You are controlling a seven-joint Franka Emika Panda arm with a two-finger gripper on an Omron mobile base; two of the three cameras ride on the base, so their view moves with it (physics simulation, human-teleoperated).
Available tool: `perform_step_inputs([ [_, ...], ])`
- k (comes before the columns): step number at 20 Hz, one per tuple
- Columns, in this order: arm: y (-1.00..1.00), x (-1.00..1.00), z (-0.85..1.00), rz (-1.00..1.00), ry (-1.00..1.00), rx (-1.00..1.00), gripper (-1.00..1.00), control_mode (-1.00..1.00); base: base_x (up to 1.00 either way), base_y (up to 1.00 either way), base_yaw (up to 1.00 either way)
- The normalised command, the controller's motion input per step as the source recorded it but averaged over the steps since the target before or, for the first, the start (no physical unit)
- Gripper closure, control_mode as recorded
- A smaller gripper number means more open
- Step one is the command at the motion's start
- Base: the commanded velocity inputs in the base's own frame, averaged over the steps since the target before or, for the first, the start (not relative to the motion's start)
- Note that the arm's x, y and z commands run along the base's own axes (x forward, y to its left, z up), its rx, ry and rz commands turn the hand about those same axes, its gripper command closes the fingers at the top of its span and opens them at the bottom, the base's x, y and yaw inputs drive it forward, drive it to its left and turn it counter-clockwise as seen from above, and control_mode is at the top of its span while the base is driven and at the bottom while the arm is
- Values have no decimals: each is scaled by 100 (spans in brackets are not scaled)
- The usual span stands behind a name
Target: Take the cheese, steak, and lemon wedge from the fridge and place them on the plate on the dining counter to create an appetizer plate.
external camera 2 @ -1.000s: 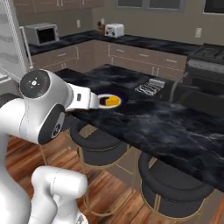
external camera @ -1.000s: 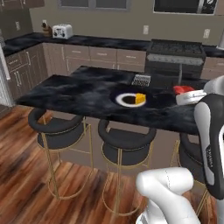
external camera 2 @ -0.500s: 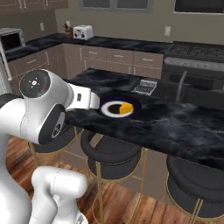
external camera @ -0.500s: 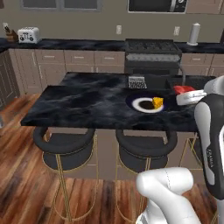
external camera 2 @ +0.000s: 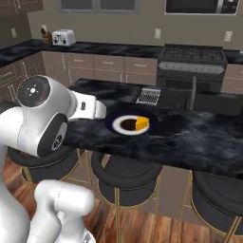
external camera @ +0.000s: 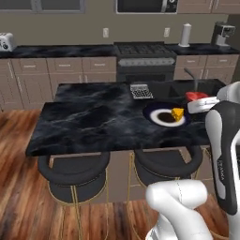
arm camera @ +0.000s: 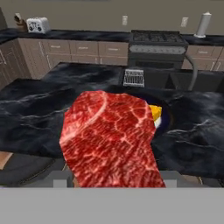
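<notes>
- Gripper closed on the steak [arm camera: 111,140], jaws held fairly wide by the slab; fingertips themselves hidden behind the meat in the hand view
- Steak seen close up in the hand view, bright red with white marbling, standing up from the bottom edge and tilted a little, covering most of the plate [arm camera: 165,118] behind it
- In the left base view, steak [external camera: 196,96] a small red patch at the end of the white arm, over the right part of the counter [external camera: 93,117], just right of the plate [external camera: 152,114] and above its level
- Plate, navy rim with white inner ring, lying on the black marble counter [external camera 2: 190,137], towards its near edge
- Cheese [external camera: 177,114], an orange-yellow chunk, resting on the right side of the plate; same cheese [external camera 2: 142,123] plain in the right base view, and a sliver of cheese [arm camera: 155,113] peeking out at the steak's right edge in the hand view
- Wire rack [external camera: 140,91] on the counter, beyond the plate and slightly left, apart from it
- Stools [external camera: 75,176] with dark round seats and gold legs tucked under the counter's near edge
- Stove [external camera 2: 192,59] against the far wall; toaster [external camera 2: 62,37] on the back-wall counter at far left
- Paper towel roll [external camera: 186,34] upright on the back counter, far right
</notes>
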Motion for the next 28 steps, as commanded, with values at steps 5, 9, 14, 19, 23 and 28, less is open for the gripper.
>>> perform_step_inputs([
  [5, 0, 0, 0, 0, 0, 0, 100, 100, 39, -3, -22],
  [9, 0, 0, 0, 0, 0, 0, 100, 100, 46, 0, -21],
  [14, 0, 0, 0, 0, 0, 0, 100, 100, 52, 0, -19],
  [19, 0, 0, 0, 0, 0, 0, 100, 100, 65, 0, -17],
  [23, 0, 14, 0, -4, 0, 0, 100, -100, 46, 0, -12],
  [28, 0, 58, -6, -13, 0, 0, 100, -100, 0, 0, 0],
])
